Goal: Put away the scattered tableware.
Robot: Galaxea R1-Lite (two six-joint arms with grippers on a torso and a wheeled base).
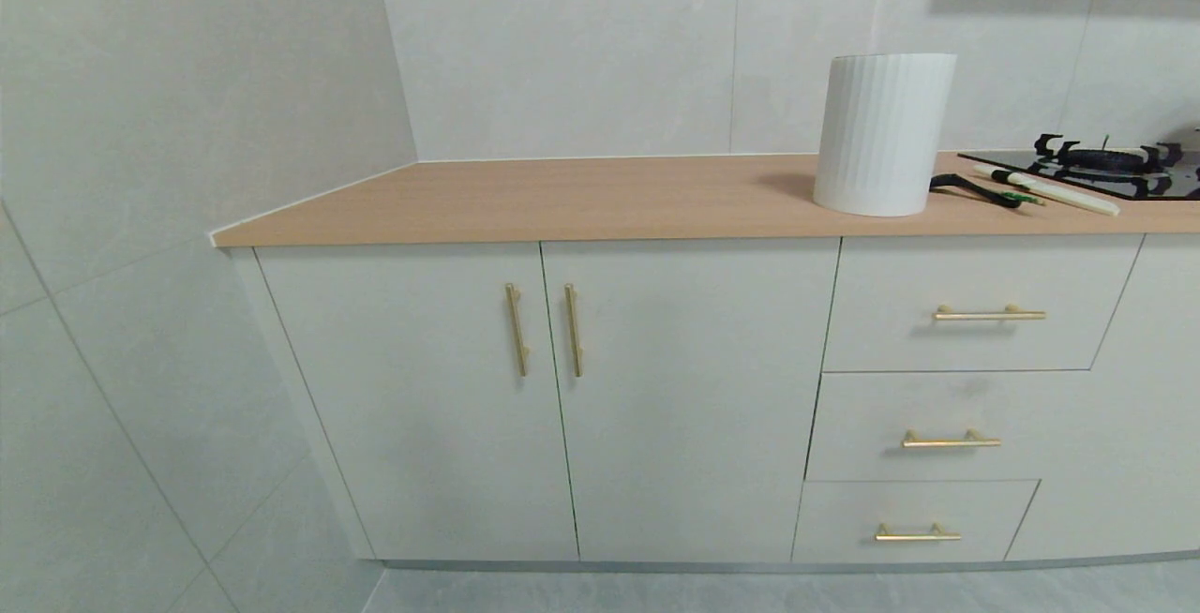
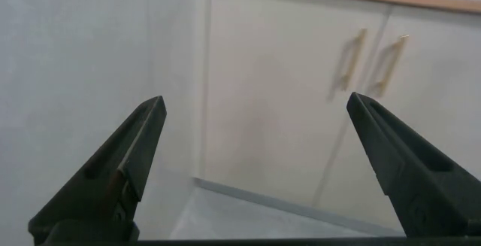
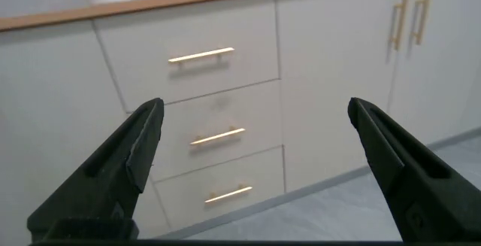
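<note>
Left gripper (image 2: 255,172): fingers wide apart, nothing between them, facing the cabinet doors (image 2: 285,88). Right gripper (image 3: 252,172): also spread and empty, facing the drawers (image 3: 218,88).

Head view: white ribbed holder (image 1: 886,135) upright on the counter (image 1: 562,201), at 2 o'clock from view centre. At the holder's 3 o'clock lie a black-handled utensil (image 1: 975,189), just beside its base, and a pale-handled utensil (image 1: 1059,193) reaching onto the stove (image 1: 1111,163) edge.

Handling, my guess: both utensils are slim, stiff, light and smooth, so likely to skid when pinched flat off the wood. I would grip across the handle at mid-length. The holder looks tall and possibly ceramic; a knock could tip it.
</note>
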